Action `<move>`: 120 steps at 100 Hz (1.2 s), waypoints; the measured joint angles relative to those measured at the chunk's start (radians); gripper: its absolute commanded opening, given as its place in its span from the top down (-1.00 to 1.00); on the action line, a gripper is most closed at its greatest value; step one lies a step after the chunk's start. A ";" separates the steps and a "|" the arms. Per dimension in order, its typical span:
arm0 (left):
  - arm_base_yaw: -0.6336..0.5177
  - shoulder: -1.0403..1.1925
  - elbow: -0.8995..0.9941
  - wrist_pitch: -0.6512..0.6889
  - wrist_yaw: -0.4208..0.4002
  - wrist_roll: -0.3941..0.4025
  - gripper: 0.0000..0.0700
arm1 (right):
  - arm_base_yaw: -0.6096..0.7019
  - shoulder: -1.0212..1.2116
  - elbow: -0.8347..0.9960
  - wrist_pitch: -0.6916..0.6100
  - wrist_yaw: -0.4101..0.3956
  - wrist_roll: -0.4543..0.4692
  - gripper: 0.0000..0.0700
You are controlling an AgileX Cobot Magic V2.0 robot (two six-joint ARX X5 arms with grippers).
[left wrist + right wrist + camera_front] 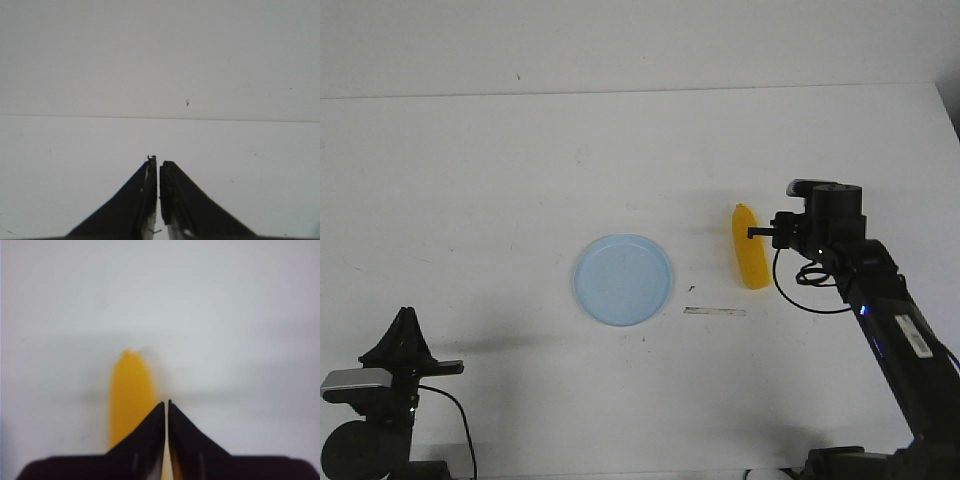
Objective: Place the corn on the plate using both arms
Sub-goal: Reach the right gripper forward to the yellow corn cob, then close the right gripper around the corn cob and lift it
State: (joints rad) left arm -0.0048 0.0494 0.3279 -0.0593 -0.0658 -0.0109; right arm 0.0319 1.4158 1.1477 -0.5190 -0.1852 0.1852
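The yellow corn [749, 248] lies on the white table, right of the pale blue plate [622, 279], tapered end pointing away from me. My right gripper [754, 232] hovers over the corn's far half with its fingers pointing down. In the right wrist view the corn [128, 400] shows blurred beneath the gripper [166, 402], whose jaws are closed together and hold nothing. My left gripper [406, 314] stands at the front left, far from the plate. It is shut and empty in the left wrist view [157, 161], which shows bare table, the wall beyond it and a sliver of the plate.
A thin grey strip [714, 312] lies on the table between the plate and the corn, with a small dark speck [692, 287] just above it. The table's far edge [620, 95] runs across the back.
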 measured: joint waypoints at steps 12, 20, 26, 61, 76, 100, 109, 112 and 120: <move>0.000 0.000 0.000 0.000 0.000 0.000 0.99 | 0.026 0.080 0.064 -0.032 -0.184 0.029 0.97; 0.000 0.000 0.000 0.000 0.000 0.000 1.00 | 0.064 0.103 0.071 -0.031 -0.201 0.035 0.97; 0.000 0.000 0.000 0.000 0.000 0.000 1.00 | 0.086 0.120 0.071 -0.038 -0.186 0.039 0.97; 0.000 0.000 0.000 0.000 0.000 0.000 1.00 | 0.116 0.165 0.071 -0.051 0.108 0.010 -0.44; 0.000 0.000 0.000 0.000 0.000 0.000 1.00 | 0.127 0.167 0.071 -0.056 0.106 -0.014 -0.44; 0.000 0.000 0.000 0.000 0.000 0.000 1.00 | 0.124 0.241 0.071 -0.095 0.129 -0.023 -0.62; 0.000 0.000 0.000 0.000 0.000 0.000 1.00 | 0.125 0.258 0.071 -0.100 0.132 -0.024 -0.62; 0.000 0.000 0.000 0.000 0.000 0.000 1.00 | 0.125 0.261 0.071 -0.098 0.132 -0.024 -0.61; 0.000 0.000 0.000 0.000 0.000 0.000 1.00 | 0.125 0.266 0.071 -0.098 0.132 -0.024 -0.47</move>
State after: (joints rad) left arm -0.0048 0.0494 0.3279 -0.0597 -0.0658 -0.0109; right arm 0.1566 1.6821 1.2186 -0.6170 -0.0528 0.1612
